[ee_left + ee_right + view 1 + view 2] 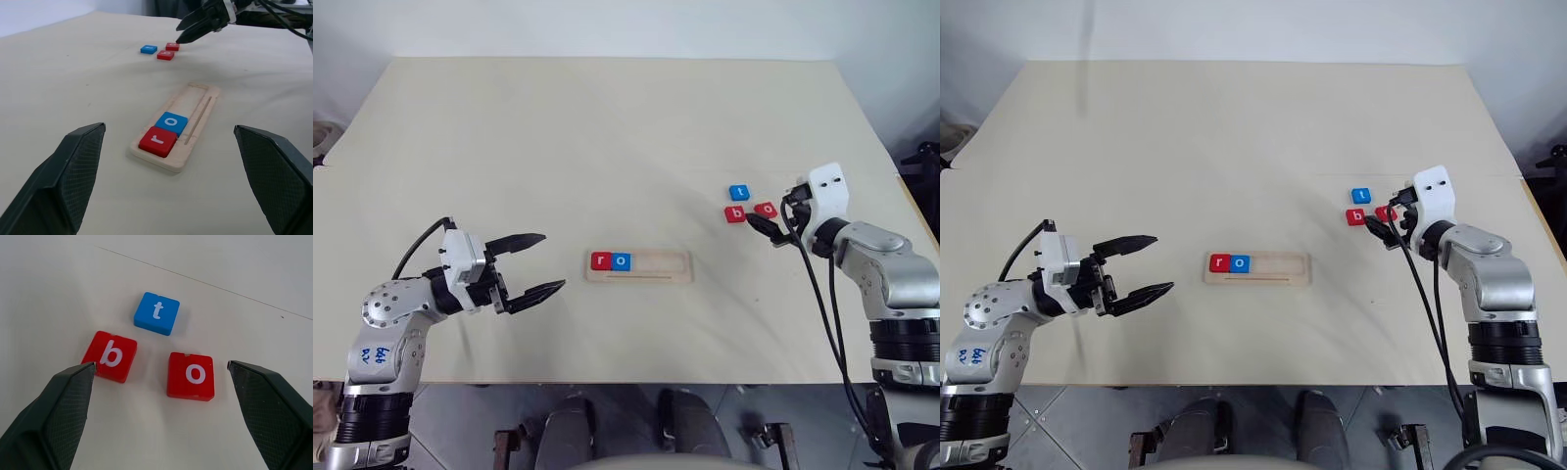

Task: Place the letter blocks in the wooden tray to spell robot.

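So on the left side of the head view, the left tool (532, 264) hangs low over the tabletop (607, 127), fingers spread wide and gripping nothing, pointing toward the middle. Lots of bare surface around it, and the upper left of the frame is open too.

Center, slightly below the middle, sits the wooden tray (651, 266). Its left end holds a red r block (601, 260) and a blue o block (621, 260) touching side by side; the rest of the groove to the right is free.

Over at the right, well apart from the tray, three loose blocks lie in a little cluster: blue t block (157, 313) farthest up, red b block (110, 355) and red o block (191, 375) below it, none touching. The right tool (766, 221) hovers just beside them, jaws wide apart and grasping nothing, with b and o sitting between its fingertips in the wrist view. The tabletop's right edge is close by.
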Available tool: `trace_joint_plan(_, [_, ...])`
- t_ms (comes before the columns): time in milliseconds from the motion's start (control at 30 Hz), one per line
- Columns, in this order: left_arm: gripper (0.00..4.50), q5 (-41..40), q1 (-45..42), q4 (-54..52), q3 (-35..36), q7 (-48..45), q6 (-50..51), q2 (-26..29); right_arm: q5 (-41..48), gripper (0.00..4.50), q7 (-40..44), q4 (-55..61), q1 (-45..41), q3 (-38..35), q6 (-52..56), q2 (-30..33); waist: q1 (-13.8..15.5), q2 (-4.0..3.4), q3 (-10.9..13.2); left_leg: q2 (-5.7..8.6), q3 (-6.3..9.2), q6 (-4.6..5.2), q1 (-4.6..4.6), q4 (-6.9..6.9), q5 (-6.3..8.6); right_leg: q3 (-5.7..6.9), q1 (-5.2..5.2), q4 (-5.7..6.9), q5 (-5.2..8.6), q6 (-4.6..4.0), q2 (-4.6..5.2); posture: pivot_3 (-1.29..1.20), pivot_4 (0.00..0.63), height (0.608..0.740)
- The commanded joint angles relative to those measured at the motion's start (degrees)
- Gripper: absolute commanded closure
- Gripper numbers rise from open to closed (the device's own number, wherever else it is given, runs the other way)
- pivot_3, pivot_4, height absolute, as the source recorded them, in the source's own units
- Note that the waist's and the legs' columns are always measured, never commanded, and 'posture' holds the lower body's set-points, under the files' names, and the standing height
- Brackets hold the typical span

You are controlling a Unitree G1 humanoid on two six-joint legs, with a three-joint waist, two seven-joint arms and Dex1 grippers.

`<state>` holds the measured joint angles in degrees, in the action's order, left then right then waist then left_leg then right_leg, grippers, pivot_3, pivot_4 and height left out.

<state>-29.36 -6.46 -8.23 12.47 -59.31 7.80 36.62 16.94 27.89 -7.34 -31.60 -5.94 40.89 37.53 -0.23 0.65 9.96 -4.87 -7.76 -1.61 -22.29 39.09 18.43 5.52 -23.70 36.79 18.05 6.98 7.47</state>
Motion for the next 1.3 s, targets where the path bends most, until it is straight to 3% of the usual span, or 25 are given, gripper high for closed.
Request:
trace_joint_plan(33, [0.03,-1.52,0.45,-2.64,1.12,0.98,0.30,-0.20,-0.23,0.00,-1.05,0.19,-1.99,-1.03,1.01,-0.88,-0.03,0.00,0.00,0.00,-0.01,0.00,0.00,0.00,0.00,0.00,0.00,0.00,0.00,0.00,0.00,0.00,0.150,0.740])
trace_joint_plan(400, [0.03,-2.39,0.36,-2.96,0.84,1.05,1.79,-0.13,-0.34,0.00,-0.23,4.00,-2.82,0.24,3.52,-2.71,-0.04,-0.01,0.00,-0.01,0.00,0.00,0.00,-0.01,0.00,0.00,-0.02,0.02,0.00,0.00,-0.02,0.00,0.150,0.740])
trace_joint_plan(700, [0.03,-1.98,0.36,-3.34,0.79,1.64,1.25,-0.32,-2.08,0.00,-8.09,7.71,-2.63,2.06,8.25,-11.12,-0.42,-0.01,0.00,-0.02,0.00,0.00,-0.01,-0.03,0.00,0.00,-0.06,0.05,0.00,-0.01,-0.02,0.00,0.150,0.740])
trace_joint_plan(967, [0.03,-2.09,1.31,-4.65,1.45,2.34,1.49,0.22,-4.64,0.00,-13.54,3.50,-4.01,1.61,7.34,-15.12,-0.92,-0.01,0.00,-0.02,0.00,-0.01,-0.02,-0.04,0.00,0.00,-0.06,0.05,0.00,-0.01,-0.02,0.00,0.150,0.740])
trace_joint_plan(1067, [0.00,-2.14,1.39,-4.99,1.55,2.53,1.53,0.35,-4.73,0.61,-14.65,1.63,-5.12,0.84,7.26,-16.11,-1.36,-0.01,0.00,-0.02,0.01,0.00,-0.02,-0.08,0.00,0.00,-0.07,0.06,0.01,-0.02,-0.02,0.00,0.150,0.740])
trace_joint_plan(1300, [0.00,-2.16,1.41,-5.39,1.72,2.93,1.37,0.28,-4.56,3.00,-14.53,0.53,-5.70,0.79,7.55,-16.92,-1.43,-0.01,0.00,-0.02,0.01,-0.01,-0.02,-0.10,0.00,0.00,-0.07,0.04,0.01,-0.02,-0.02,0.00,0.150,0.740])
